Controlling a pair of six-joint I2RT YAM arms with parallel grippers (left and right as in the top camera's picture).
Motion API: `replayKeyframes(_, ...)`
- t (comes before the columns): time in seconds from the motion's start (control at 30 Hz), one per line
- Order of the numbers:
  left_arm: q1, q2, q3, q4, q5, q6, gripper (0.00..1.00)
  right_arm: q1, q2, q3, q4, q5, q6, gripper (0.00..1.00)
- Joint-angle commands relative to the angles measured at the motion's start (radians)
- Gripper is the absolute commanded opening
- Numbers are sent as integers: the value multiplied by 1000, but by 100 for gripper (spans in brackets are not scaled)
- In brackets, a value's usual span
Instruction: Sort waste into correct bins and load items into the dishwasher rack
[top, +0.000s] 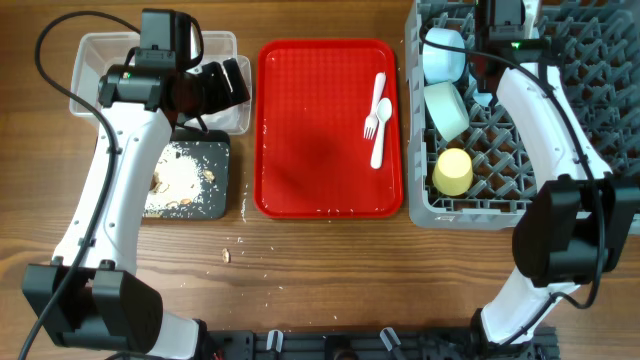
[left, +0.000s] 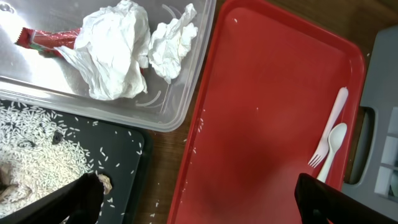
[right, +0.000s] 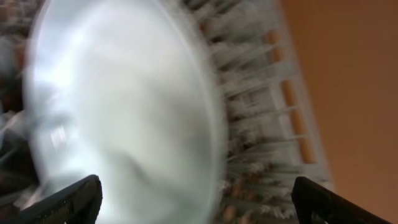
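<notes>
My left gripper (top: 232, 82) (left: 200, 210) is open and empty, hovering over the gap between the clear tub (top: 95, 55) (left: 180, 109) and the red tray. The tub holds two crumpled napkins (left: 115, 50) and a red wrapper (left: 46, 40). The black tray (top: 215, 200) (left: 127, 152) holds rice and beige scraps (top: 180, 178). A white fork (top: 374, 108) (left: 329, 127) and spoon (top: 380, 130) (left: 333, 146) lie on the red tray. My right gripper (top: 497, 30) (right: 199, 205) is open over the rack (top: 590, 110), close to a blurred light blue plate (right: 124, 112).
The flat red tray (top: 320, 150) (left: 261, 112) lies in the middle. The rack also holds a light blue bowl (top: 445, 55), a mint bowl (top: 447, 108) and a yellow cup (top: 452, 172). A few crumbs (top: 228, 255) lie on the wood in front of the black tray.
</notes>
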Motion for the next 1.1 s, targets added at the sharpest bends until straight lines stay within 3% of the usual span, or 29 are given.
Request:
replayKeyframes(0.0,5,10,10,2,-13,2,100,0,-124,3,-81,-332,74,100)
replayKeyframes(0.2,5,10,10,2,-13,2,100,2,-264,3,-87,-960,154,100)
replayKeyframes(0.27,5,10,10,2,-13,2,100,23,-270,3,-46,-1109,178,89)
replayKeyframes(0.6,5,10,10,2,-13,2,100,301,-73,2,-31,-716,486,72)
replayKeyframes(0.9,5,10,10,2,-13,2,100,326,174,2,-83,-696,481,66)
replayKeyframes(1.07,5,10,10,2,-13,2,100,325,220,2,-87,-661,431,62)
